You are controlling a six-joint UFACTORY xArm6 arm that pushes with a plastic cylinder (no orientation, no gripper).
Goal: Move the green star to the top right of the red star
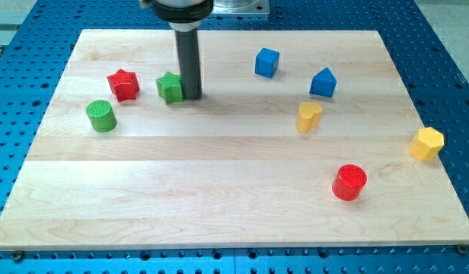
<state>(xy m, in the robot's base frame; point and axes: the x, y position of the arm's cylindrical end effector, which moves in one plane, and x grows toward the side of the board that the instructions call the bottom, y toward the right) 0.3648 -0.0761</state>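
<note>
The green star (pixel 170 87) lies on the wooden board at the view's upper left, just right of the red star (pixel 123 84) and about level with it. A small gap separates the two stars. My tip (pixel 193 96) stands at the green star's right side, touching or almost touching it. The dark rod rises straight up from there to the view's top edge.
A green cylinder (pixel 102 116) sits below-left of the red star. A blue cube (pixel 266 62) and a blue house-shaped block (pixel 323 82) lie at the upper right, a yellow heart-like block (pixel 308 117) below them, a red cylinder (pixel 349 183) and a yellow hexagon (pixel 427 143) lower right. The board edge (pixel 234 245) runs along the bottom.
</note>
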